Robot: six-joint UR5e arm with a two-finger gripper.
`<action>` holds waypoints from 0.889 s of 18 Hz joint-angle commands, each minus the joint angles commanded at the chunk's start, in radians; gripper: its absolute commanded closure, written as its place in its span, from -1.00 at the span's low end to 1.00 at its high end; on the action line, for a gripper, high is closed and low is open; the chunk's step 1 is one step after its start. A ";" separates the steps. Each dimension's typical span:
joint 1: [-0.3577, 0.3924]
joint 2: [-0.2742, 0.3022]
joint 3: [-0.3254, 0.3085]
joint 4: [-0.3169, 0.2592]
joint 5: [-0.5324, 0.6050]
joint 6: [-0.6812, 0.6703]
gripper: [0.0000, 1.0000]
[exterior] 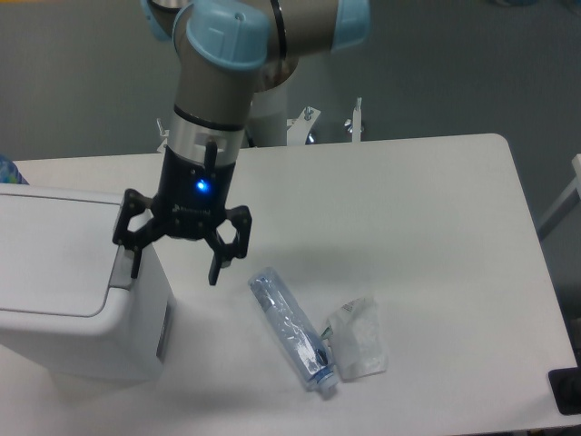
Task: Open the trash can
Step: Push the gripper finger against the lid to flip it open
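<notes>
- One fixed camera looks down on me from high at the table's front, facing my base.
- Medium distance; the trash can is cropped at the left edge.

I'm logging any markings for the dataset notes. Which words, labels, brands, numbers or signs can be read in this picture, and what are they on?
None can be read.
bottle: label with blue print, too blurred to read.
trash can: plain white, no text visible.
gripper: a blue light, faint lettering too blurred to read.
crumpled clear wrapper: no print visible.

End effector spread wide over trash can rt edge, nr grey tab.
</notes>
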 joint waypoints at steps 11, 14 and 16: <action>-0.002 -0.024 -0.022 0.029 0.002 0.002 -1.00; -0.002 -0.026 -0.022 0.029 0.002 0.002 -1.00; -0.002 -0.031 -0.023 0.029 0.002 0.002 -1.00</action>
